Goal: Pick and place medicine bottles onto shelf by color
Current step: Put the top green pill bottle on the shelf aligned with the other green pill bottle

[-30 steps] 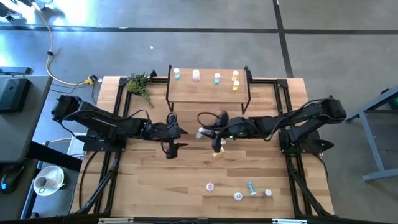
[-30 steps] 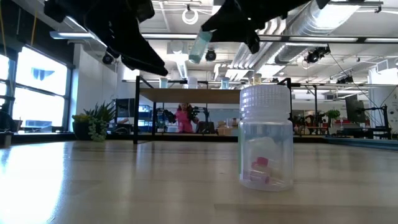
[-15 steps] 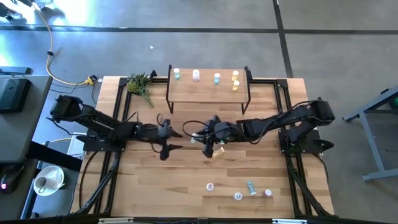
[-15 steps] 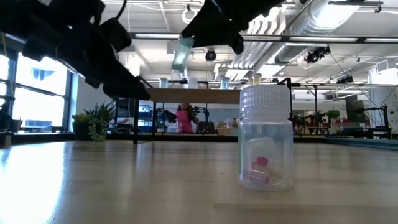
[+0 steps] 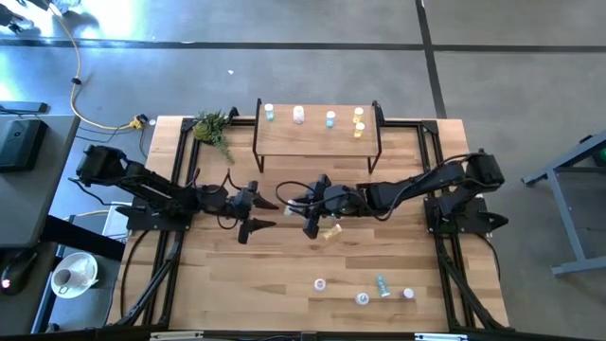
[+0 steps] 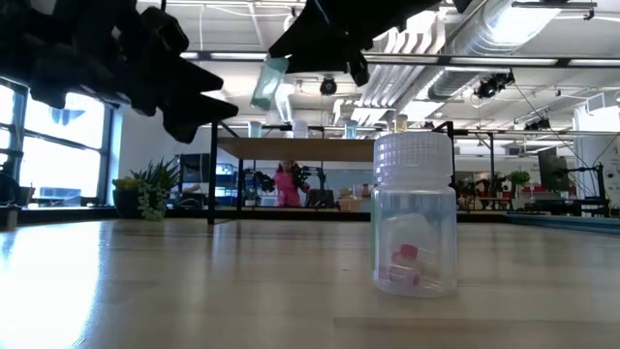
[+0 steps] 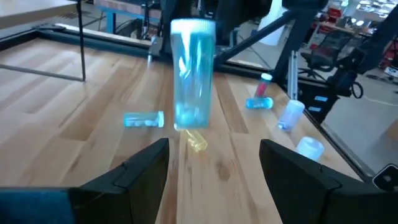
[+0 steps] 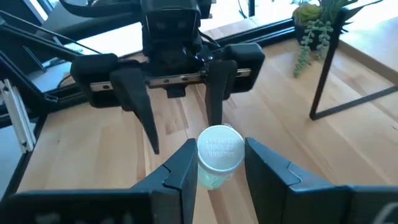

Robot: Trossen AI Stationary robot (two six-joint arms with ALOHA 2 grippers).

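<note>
My right gripper (image 5: 308,208) is shut on a light-blue medicine bottle (image 7: 193,78) with a white cap and holds it in the air over the table's middle. My left gripper (image 5: 259,214) stands open just to the left of the bottle and faces it, its fingers (image 7: 146,165) apart and touching nothing. The shelf (image 5: 317,140) stands at the far edge. On it stand a teal bottle (image 5: 269,113), a whitish one (image 5: 299,115), a blue one (image 5: 330,119) and two yellow ones (image 5: 359,120). A yellow bottle (image 5: 331,230) lies on the table below the grippers. My right gripper pinches the light-blue bottle between its two fingers at the cap end (image 8: 219,149), one finger (image 8: 186,168) on each side. The fingers come from the table's right, slanting a little downward. The bottle hangs nearly upright, cap up, its body (image 6: 264,85) below the fingers and clear of the table.
Several small bottles (image 5: 365,291) lie near the table's front edge. A clear jar (image 6: 415,215) with a ribbed white cap stands close to the low camera. A small plant (image 5: 214,128) sits at the far left beside the shelf.
My right gripper has carried the light-blue bottle toward the table's left, still clear of the table. My left gripper has moved slightly to the left at the same height, tipping from a slant to nearly level, and has stayed open.
</note>
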